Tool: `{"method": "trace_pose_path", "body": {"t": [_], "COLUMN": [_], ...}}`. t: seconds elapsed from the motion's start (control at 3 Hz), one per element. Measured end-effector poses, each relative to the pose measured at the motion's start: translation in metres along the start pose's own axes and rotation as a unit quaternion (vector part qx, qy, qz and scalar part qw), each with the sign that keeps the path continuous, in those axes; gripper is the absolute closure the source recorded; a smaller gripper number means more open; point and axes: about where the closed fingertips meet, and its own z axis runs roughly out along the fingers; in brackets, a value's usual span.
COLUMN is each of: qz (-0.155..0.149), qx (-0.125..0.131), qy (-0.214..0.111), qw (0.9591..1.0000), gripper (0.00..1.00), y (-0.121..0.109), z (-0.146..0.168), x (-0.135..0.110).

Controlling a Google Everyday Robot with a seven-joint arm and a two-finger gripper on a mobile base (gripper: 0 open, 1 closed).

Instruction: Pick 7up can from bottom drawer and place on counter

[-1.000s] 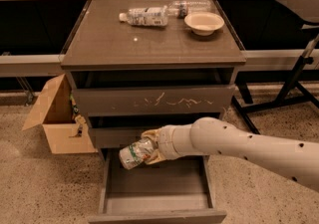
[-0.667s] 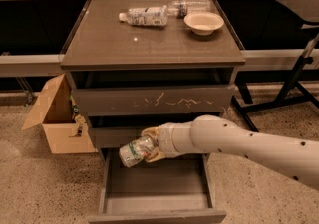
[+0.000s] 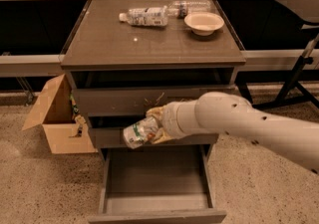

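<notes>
My gripper (image 3: 149, 127) is shut on the 7up can (image 3: 138, 132), a dented silvery-white can with green markings. It holds the can on its side in front of the middle drawer front, above the open bottom drawer (image 3: 155, 180). The drawer tray below shows nothing in it. The counter (image 3: 149, 39) is the glossy dark top of the cabinet, well above the can. My white arm (image 3: 249, 123) comes in from the right.
Two clear plastic bottles (image 3: 143, 16) (image 3: 192, 6) and a pale bowl (image 3: 204, 22) lie at the back of the counter. An open cardboard box (image 3: 52, 116) stands on the floor left of the cabinet. A dark stand (image 3: 299, 76) is at the right.
The gripper with the can has risen slightly in front of the middle drawer front. Otherwise nothing has visibly changed.
</notes>
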Motion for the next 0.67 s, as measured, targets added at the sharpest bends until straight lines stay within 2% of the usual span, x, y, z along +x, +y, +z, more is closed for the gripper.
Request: {"method": "trace_pose_path", "body": {"t": [0.33, 0.67], "qz": [-0.027, -0.064], "qx": [0.023, 0.056], "qy": [0.030, 0.049], "qw": [0.9989, 0.9952], "gripper": [1.00, 1.00], "y": [-0.048, -0.093], "z": [-0.043, -0.088], "x": [-0.016, -0.038]}}
